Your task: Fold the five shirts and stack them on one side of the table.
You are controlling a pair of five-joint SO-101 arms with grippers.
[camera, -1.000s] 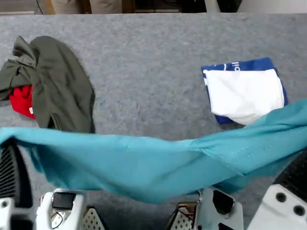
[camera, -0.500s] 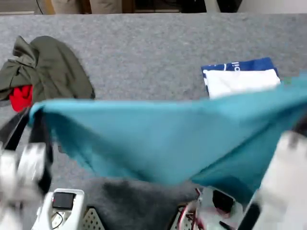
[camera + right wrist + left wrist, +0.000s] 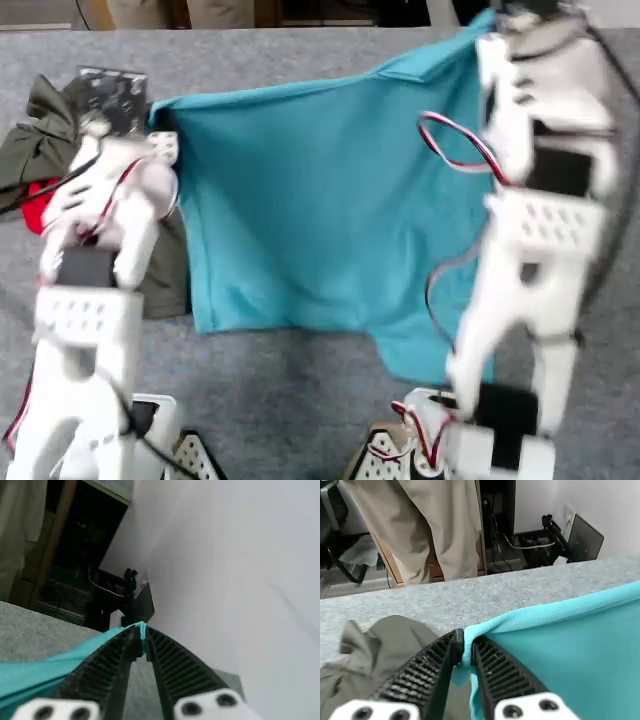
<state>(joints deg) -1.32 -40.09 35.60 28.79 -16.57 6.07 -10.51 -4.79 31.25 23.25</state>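
My left hand point(image 3: 464, 646) and right hand point(image 3: 142, 633) each pinch a corner of the teal shirt point(image 3: 320, 200). I fear its side may land on the olive shirt point(image 3: 38, 150) and drag it.

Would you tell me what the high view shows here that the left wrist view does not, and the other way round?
The high view adds the red shirt peeking out by the olive shirt, the right arm, and the whole teal shirt spread between the two arms. The left wrist view adds the close grip, with the left gripper shut on a corner of the teal shirt, plus cables in the room behind. Both share the teal shirt, the olive shirt and the table.
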